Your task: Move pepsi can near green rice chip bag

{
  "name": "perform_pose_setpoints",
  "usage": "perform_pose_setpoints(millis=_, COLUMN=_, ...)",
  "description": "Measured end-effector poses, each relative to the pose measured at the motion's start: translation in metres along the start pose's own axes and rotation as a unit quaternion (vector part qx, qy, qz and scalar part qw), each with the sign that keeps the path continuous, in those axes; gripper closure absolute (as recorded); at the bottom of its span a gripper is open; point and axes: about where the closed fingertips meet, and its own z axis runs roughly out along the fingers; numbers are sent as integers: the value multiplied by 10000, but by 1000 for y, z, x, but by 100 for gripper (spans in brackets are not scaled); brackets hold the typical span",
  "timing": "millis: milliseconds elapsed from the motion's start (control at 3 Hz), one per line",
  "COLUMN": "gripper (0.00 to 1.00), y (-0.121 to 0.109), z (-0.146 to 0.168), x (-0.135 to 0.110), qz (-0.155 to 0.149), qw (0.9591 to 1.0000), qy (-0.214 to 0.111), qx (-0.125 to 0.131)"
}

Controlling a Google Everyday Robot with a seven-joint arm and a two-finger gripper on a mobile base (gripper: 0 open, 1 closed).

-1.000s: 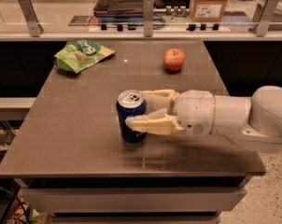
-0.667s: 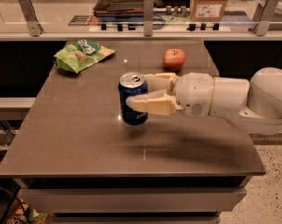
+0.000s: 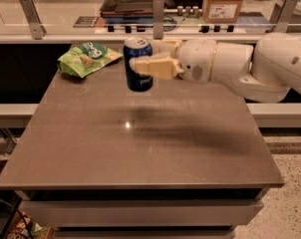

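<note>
My gripper [image 3: 146, 59] is shut on the pepsi can [image 3: 137, 78], a dark blue can with a silver top, and holds it upright above the table [image 3: 140, 148]. The white arm reaches in from the right. The green rice chip bag [image 3: 86, 59], light green and wrinkly, lies on the table's far left corner, a short way left of the can. The can and the bag are apart.
A glass rail with metal posts [image 3: 158, 14] runs behind the table. A cardboard box [image 3: 222, 3] and a dark tray [image 3: 133, 1] stand on the counter beyond it. The arm's shadow falls across the table's middle. The red apple seen earlier is hidden behind the arm.
My gripper has lifted the pepsi can off the table and carried it toward the far left, closer to the green bag. The arm now hides the apple.
</note>
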Motion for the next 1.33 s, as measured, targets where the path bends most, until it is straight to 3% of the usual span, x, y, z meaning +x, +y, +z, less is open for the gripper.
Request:
perform_pose_setpoints(millis=667, gripper=100, y=-72, z=58, x=-23, qz=-203, qw=9996, qy=-8, qx=217)
perform_pose_setpoints(millis=1000, gripper=100, y=-103, z=83, x=-22, qz=-378, qw=9984, qy=154, qx=380)
perform_pose_setpoints(millis=1333, gripper=100, y=-129, z=102, x=-5, qz=-443, qw=9970, qy=330, qx=551)
